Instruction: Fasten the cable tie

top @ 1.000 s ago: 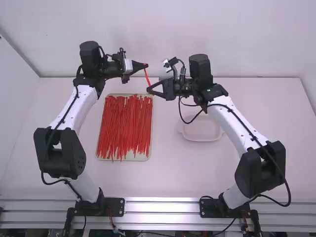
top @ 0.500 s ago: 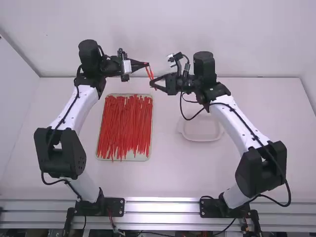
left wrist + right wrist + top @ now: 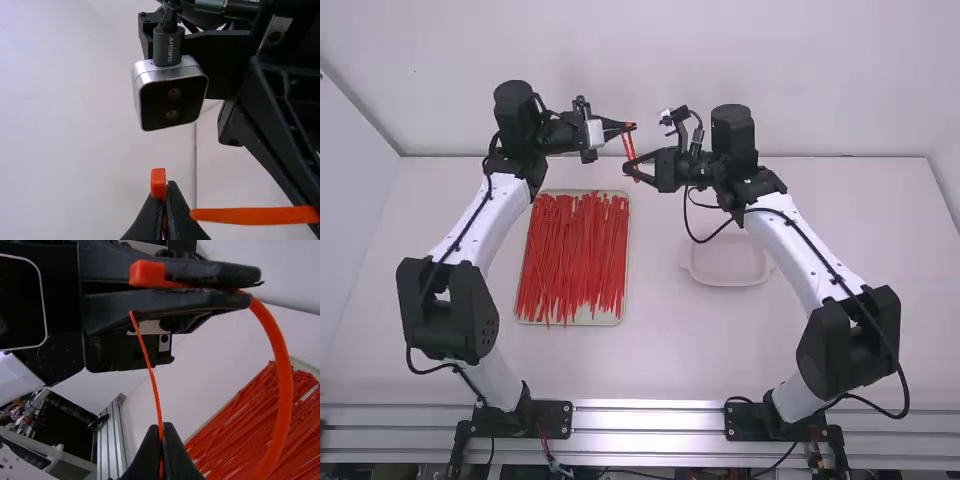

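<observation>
- The left jaws are clenching the square head (image 3: 148, 273) of the cable tie (image 3: 629, 146), and the right jaws are pinching its thin tail (image 3: 152, 385) well back from the tip.
- The tie is hanging in the air between the two arms, above the far end of the desk (image 3: 880, 250), with its strap bowing into a loop.
- The spare ties (image 3: 575, 255) are lying in a pile on the tray beneath, well apart from the held one.
- The step in hand is probably threading the tail into the head, and the tip seems to be reaching up just under the head, not yet through it.
- To do it well, the left arm should be holding the head steady while the right is steering the tip straight at the slot, slowly, since the thin tail is likely to flex and skid off.
- A grip this low might be letting the tip wander, so pinching nearer the end would help.
- A grey plug (image 3: 169, 46) over the right arm's wrist camera (image 3: 170, 97) is showing some print. No other label is legible.
</observation>
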